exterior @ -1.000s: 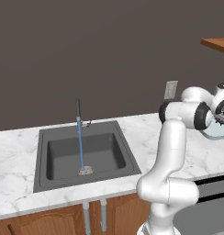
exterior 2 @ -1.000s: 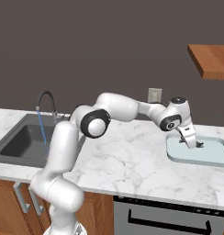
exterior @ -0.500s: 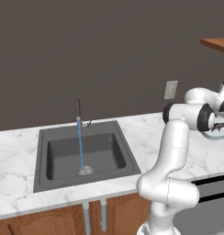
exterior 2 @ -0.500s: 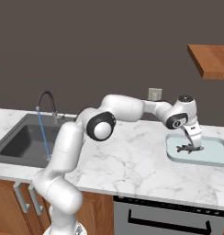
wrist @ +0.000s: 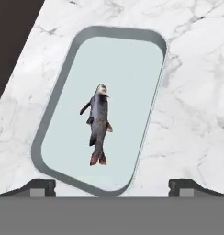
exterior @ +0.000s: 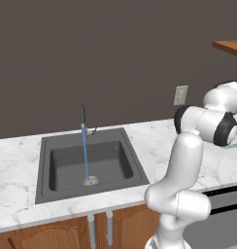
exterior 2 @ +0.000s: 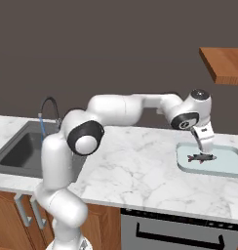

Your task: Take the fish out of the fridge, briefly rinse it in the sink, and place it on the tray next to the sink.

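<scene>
Hand view: claw (wrist: 112, 186) tips spread wide apart, gripping nothing, above the small grey fish (wrist: 98, 124) lying flat in the pale blue-grey rounded tray (wrist: 146, 117) on the white marble worktop (wrist: 196, 92). Both base views show water streaming into the dark grey sink (exterior: 42, 168). No legible writing.

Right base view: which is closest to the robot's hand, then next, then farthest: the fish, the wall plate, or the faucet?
From the hand:
1. The fish, lying on the tray just below the open hand.
2. The wall plate, on the wall behind the arm.
3. The faucet, far off at the sink, with water running.
</scene>
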Robot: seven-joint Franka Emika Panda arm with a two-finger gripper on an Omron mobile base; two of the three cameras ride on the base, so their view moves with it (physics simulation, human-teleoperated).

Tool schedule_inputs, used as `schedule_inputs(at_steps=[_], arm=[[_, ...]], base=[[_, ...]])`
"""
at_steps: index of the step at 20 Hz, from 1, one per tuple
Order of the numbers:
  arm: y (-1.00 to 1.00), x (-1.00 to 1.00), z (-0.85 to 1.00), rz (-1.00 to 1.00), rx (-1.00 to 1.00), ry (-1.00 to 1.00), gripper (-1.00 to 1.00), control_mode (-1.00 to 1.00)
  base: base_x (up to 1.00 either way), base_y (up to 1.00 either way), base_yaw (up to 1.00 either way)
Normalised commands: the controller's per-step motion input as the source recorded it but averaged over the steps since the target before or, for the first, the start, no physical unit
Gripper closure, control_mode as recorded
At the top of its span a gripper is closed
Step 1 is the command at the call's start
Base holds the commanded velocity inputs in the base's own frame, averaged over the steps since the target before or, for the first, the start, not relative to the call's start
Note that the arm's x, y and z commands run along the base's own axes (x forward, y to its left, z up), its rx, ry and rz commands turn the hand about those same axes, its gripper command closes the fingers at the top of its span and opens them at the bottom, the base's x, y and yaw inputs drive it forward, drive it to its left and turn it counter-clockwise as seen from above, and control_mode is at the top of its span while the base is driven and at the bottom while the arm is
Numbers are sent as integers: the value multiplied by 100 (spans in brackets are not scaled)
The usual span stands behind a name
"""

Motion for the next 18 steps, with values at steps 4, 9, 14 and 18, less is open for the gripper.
schedule_inputs(at_steps=[4, 9, 14, 18], arm=[[99, -87, 86, 8, 0, -18, -100, -100], [100, -86, 81, 6, 0, -16, -100, -100], [100, -96, 61, 8, -4, -14, -100, -100], [100, -100, 43, 11, -8, -15, -100, -100]], base=[[0, 0, 0], [0, 0, 0], [0, 0, 0], [0, 0, 0]])
